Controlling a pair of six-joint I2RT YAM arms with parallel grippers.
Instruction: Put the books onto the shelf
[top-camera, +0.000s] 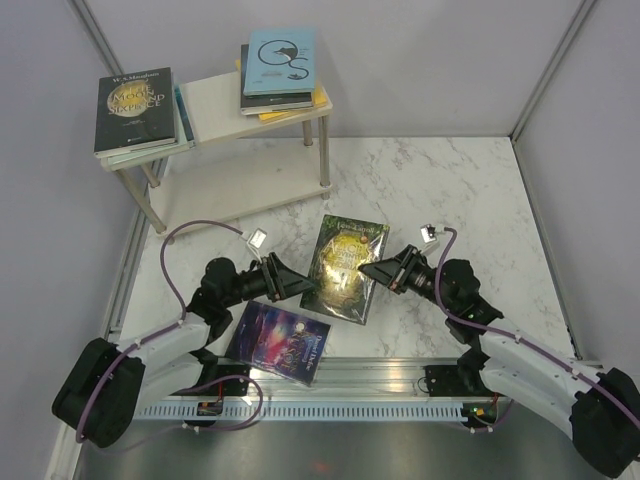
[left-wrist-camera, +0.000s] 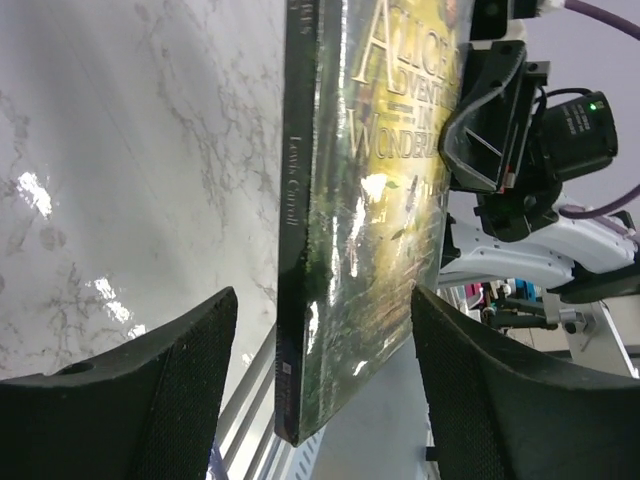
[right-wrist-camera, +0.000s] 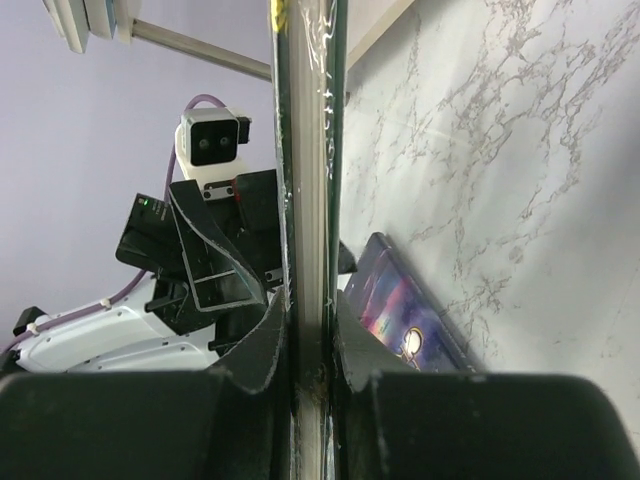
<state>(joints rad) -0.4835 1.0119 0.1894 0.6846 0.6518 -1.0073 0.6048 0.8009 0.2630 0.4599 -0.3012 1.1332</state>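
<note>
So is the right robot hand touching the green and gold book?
Touching. In the right wrist view the right gripper is shut on the green-gold book, its fingers pressed against both covers, no gap.

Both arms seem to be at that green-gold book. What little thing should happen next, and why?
Probably the left end effector should close on the green-gold book. Its fingers stand open on either side of the book's edge, with gaps showing, while the right end effector is shut on the opposite edge. Closing would give both arms a hold.
</note>
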